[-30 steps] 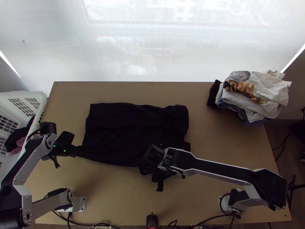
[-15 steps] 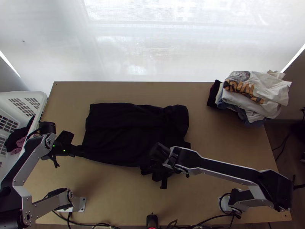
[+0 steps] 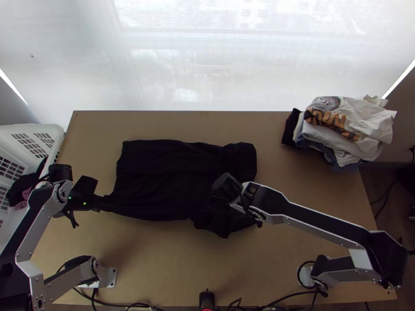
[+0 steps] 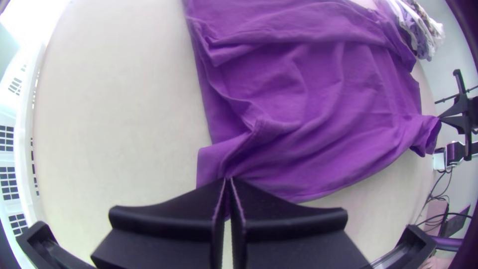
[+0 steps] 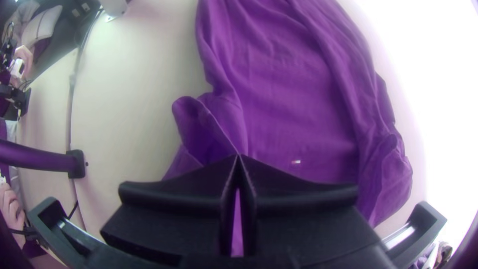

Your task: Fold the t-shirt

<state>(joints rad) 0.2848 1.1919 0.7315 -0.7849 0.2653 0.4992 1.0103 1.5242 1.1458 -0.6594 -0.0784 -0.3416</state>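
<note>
Table (image 3: pixel 155 269) bears dark t-shirt (image 3: pixel 155 179) approx. mid, roughly flat w/ creases, bunched at near-right. Clothes pile (image 3: pixel 332 129) sits @ far-right corner. L gripper (image 3: pixel 106 203) is clenched on t-shirt's near-left corner; R gripper (image 3: pixel 218 202) pinches a fold toward its near-right part.

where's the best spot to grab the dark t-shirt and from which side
Probably the near left corner, from the left and low over the table: there the t-shirt tapers out past its left edge, and the left pincer is shut on it. The near right part looks bunched at the right pincer.
</note>
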